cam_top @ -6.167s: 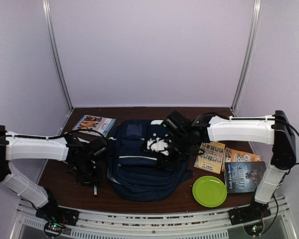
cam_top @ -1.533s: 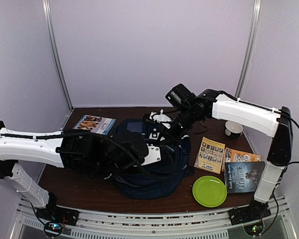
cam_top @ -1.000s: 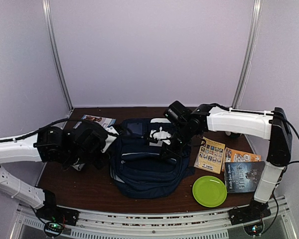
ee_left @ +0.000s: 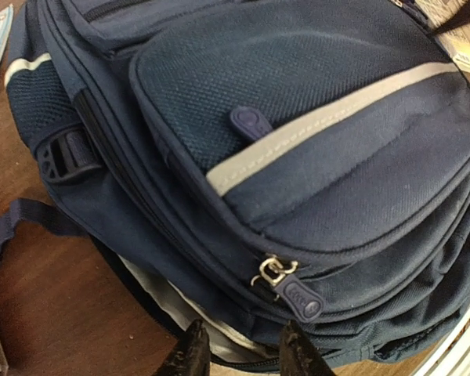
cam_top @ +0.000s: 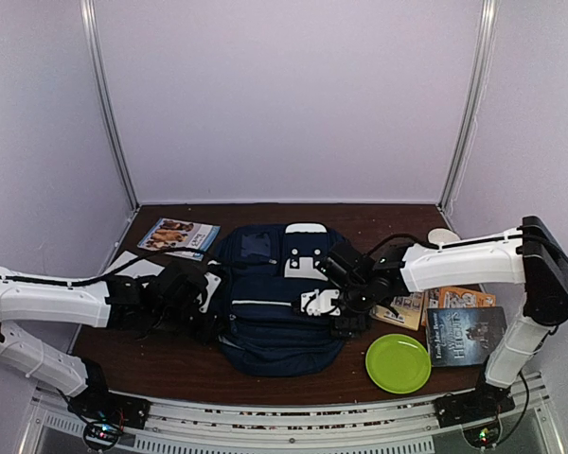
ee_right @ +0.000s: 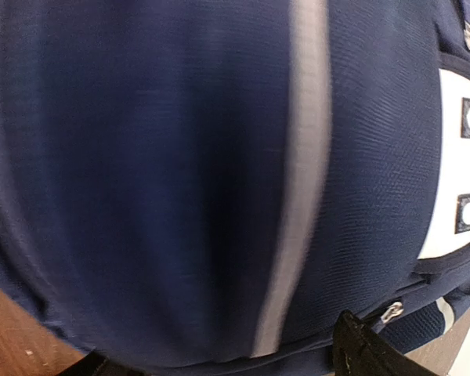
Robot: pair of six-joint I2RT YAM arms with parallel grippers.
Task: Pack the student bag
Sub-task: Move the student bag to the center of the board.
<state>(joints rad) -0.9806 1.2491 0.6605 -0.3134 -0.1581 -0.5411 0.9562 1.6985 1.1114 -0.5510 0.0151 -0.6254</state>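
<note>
Top external: student bag (cam_top: 265, 326) back down flat on table (cam_top: 161, 364). Right claw (cam_top: 346, 320), 3 o'clock, newly released; left claw (cam_top: 204, 317), 9 o'clock, grip indeterminate. Packing pending.

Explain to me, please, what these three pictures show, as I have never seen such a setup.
This is a robot with two white arms, the left arm and the right arm, bolted at the near edge of a brown table. The wide picture comes from a fixed camera above and behind them; the two close-ups come from a camera on each wrist. On the table lie a navy backpack, a green plate, some books near the right arm and a booklet at the back left. The left hand has its fingertips at the backpack's edge, where grey lining shows; whether it pinches the fabric is unclear. The right hand is open over the backpack's striped front, holding nothing.
</note>
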